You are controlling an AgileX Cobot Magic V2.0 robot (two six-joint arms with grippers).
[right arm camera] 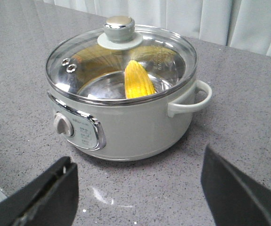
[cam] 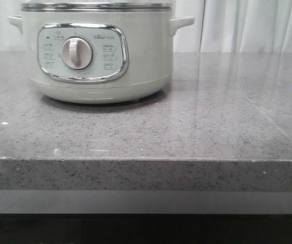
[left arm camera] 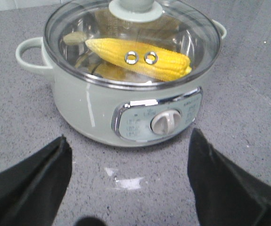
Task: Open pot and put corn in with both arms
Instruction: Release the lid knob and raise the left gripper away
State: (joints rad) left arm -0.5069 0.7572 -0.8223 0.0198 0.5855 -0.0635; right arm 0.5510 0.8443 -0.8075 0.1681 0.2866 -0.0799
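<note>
The pot (cam: 96, 51) sits far left on the grey desk (cam: 196, 132), glass lid (right arm camera: 121, 61) shut over the corn (left arm camera: 140, 57) inside. Both pincers, left (left arm camera: 128, 183) and right (right arm camera: 140, 193), hang spread, empty, near it. White curtain (cam: 247, 25) behind.

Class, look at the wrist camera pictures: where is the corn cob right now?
The corn lies inside the pot, under the closed glass lid, as both wrist views show; the front view cuts off the pot's top, hiding it.

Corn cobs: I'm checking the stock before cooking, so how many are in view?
1. The corn lies inside the pot, under the closed glass lid. A yellow patch beneath it looks like its reflection in the steel; nothing else shows on the countertop.
</note>
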